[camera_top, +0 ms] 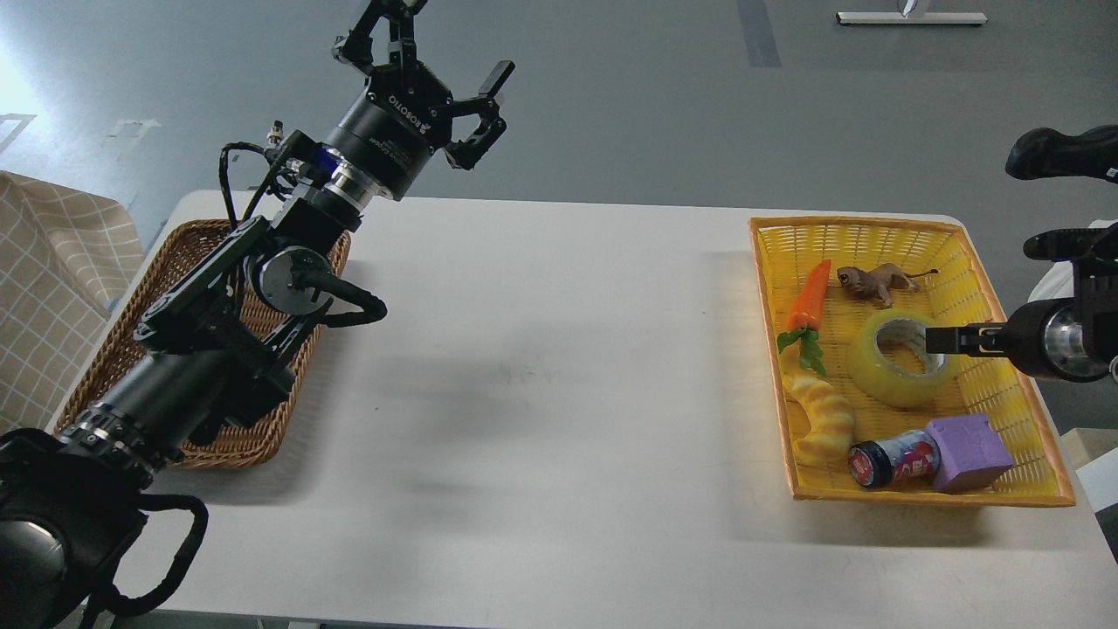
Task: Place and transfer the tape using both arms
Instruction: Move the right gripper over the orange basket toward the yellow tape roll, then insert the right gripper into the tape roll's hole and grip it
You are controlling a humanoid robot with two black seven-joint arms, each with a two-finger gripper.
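The tape (pixel 884 381), a glossy translucent yellow roll with a pale core, lies flat in the yellow plastic basket (pixel 926 499) at the right of the table. My right gripper (pixel 942 340) comes in from the right edge, low over the basket, and its tip overlaps the tape's right rim. It is seen edge-on as a thin dark bar, so its fingers cannot be told apart. My left gripper (pixel 434 59) is open and empty, raised high above the table's far left, beyond the wicker basket (pixel 218 437).
The yellow basket also holds a toy carrot (pixel 809 295), a small brown lion figure (pixel 873 281), a pale yellow ridged croissant toy (pixel 825 421), a small jar (pixel 893 459) and a purple block (pixel 968 452). A checked cloth (pixel 52 288) hangs at the far left.
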